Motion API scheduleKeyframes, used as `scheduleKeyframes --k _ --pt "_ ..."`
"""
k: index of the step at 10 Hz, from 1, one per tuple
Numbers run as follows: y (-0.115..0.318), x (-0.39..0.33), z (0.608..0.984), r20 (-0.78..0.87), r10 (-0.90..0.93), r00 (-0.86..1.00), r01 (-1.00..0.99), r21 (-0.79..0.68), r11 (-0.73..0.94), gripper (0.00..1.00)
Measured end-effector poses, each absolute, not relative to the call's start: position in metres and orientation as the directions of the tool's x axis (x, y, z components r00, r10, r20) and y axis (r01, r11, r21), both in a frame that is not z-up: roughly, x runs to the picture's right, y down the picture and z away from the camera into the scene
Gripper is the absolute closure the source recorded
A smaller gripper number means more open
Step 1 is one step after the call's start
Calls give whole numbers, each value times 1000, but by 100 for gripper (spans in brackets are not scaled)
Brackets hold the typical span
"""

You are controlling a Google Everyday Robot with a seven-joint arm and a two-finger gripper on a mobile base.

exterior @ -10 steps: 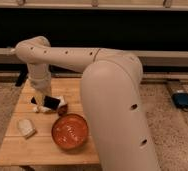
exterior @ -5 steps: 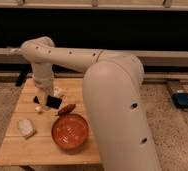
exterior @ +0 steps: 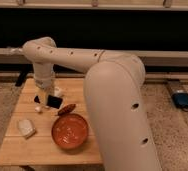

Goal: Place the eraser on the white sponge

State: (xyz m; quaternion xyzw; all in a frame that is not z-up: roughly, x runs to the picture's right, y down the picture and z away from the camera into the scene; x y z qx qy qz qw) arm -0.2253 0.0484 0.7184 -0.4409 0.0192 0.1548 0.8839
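Watching the claw [exterior: 46, 100] over the last second, I see it has barely shifted, while the arm's elbow swung a little rightward in view. It hangs well above the wooden table [exterior: 17, 150]. I cannot tell whether it is clamped or open. The eraser [exterior: 55, 102] shows dark right at its tip, hardly moved. The white sponge [exterior: 26, 128] lies apart, nearer the camera and left of the claw, nothing on it. The orange bowl [exterior: 69, 132] sits nearer and rightward. I judge the carry has not yet begun.
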Motion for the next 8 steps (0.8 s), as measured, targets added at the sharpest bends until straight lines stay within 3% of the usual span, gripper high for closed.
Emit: scheduleKeyframes --k 4,8 --pt "51 -226 721 -157 252 955 -278 -772 572 100" --pt "74 -284 717 -52 155 987 -141 -746 650 100"
